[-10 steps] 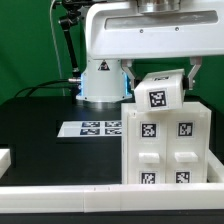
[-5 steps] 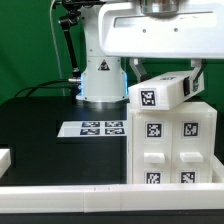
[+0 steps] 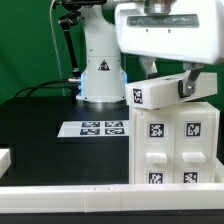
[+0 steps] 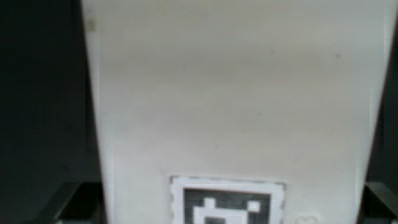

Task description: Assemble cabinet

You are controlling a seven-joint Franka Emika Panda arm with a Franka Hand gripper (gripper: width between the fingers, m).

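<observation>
On the black counter (image 3: 40, 108), beside the marker board (image 3: 100, 128): cabinet (image 3: 175, 150); over it, tool (image 3: 174, 84) clenched around a white tagged block (image 3: 158, 94), tilted.

1. A robotics lab: a black bench (image 3: 40, 115) with a fixed robot arm.
2. Square printed tags on everything (the white block (image 3: 160, 95) gripped in the claw (image 3: 170, 82), the cabinet (image 3: 175, 150) below it).
3. To the exterior view's left of the claw: the marker board (image 3: 95, 128) and the arm's base (image 3: 100, 75).

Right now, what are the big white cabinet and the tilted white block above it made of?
Cabinet: looks like smooth matte white plastic, with moulded recessed panels. White block: likely the same plastic; its black-and-white tag looks like a printed sticker.
</observation>
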